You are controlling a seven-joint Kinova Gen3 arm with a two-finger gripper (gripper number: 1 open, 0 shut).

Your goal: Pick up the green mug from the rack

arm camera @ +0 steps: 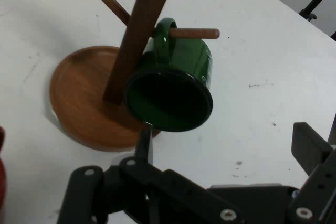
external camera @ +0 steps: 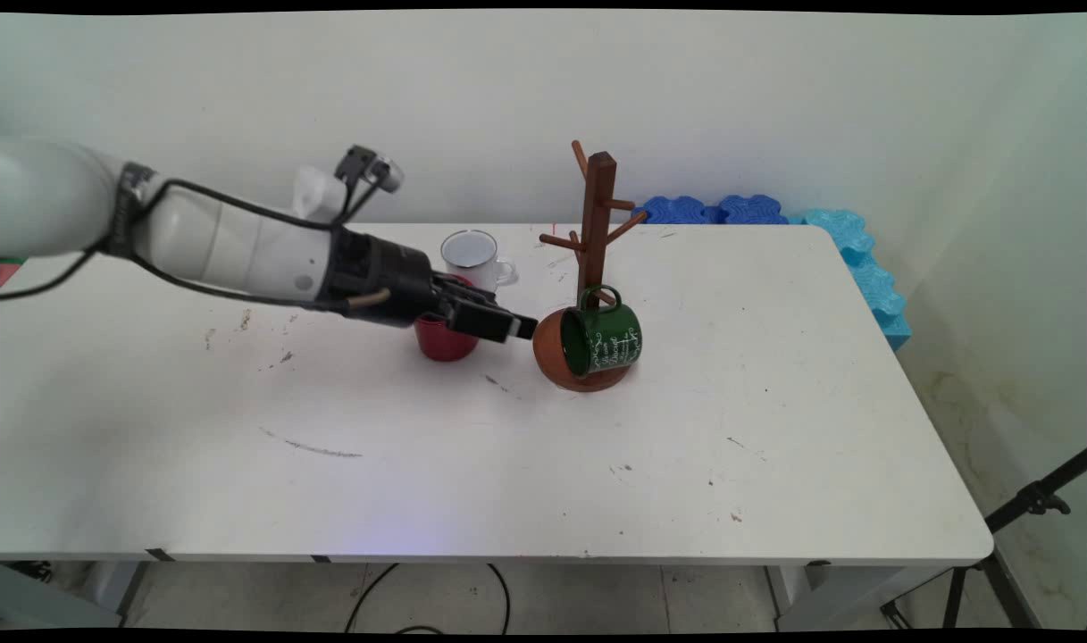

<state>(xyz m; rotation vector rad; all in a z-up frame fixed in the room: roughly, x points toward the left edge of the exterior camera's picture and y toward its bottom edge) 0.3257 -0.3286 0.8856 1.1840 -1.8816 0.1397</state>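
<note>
Two fingers wide apart, gripper (arm camera: pixel 226 156) empty, just beside green mug (arm camera: pixel 176 85) hung on rack peg (arm camera: pixel 191 33).

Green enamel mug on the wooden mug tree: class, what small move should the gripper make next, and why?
Probably back straight away. The green enamel mug already hangs by its handle on a low peg of the wooden mug tree, and the open black gripper holds nothing beside it.

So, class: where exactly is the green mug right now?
In the main view the green mug hangs by its handle from a low peg of the wooden mug tree, over the round base, just right of the pincer and the red mug.
</note>
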